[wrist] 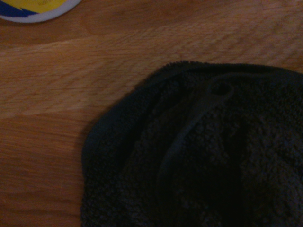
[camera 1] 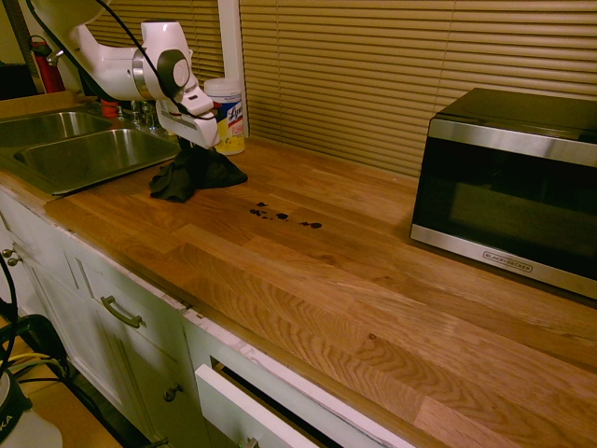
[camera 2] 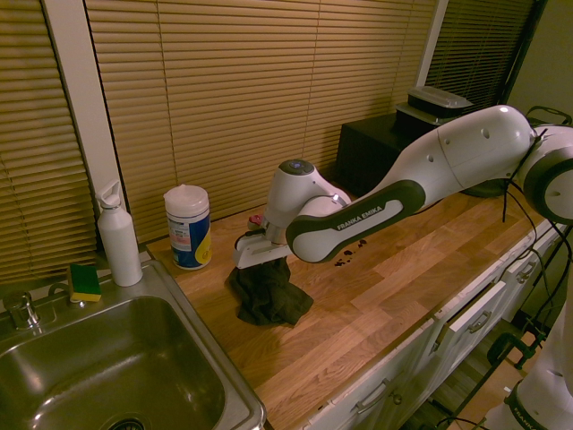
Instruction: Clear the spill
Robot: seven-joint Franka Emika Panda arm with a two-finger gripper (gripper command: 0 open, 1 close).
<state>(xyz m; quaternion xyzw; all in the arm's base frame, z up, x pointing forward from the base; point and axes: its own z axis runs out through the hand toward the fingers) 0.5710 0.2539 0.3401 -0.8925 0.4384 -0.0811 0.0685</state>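
Note:
The spill (camera 1: 280, 216) is a small cluster of dark blotches and specks on the wooden counter (camera 1: 373, 289); it also shows just past the arm (camera 2: 349, 255). A dark grey-black rag (camera 1: 194, 175) lies bunched to the spill's left, toward the sink, and does not touch it. The rag rises in a peak into my gripper (camera 1: 191, 147), which stands straight above it and is shut on its top. From the other side, the gripper (camera 2: 260, 265) presses down into the rag (camera 2: 269, 297). The rag (wrist: 203, 156) fills much of the wrist view.
A wipes canister (camera 1: 227, 112) stands right behind the rag by the blinds. The steel sink (camera 1: 84, 154) lies to the left, with a white bottle (camera 2: 118, 237) and a sponge (camera 2: 85, 280) at its back. A black microwave (camera 1: 513, 187) occupies the right.

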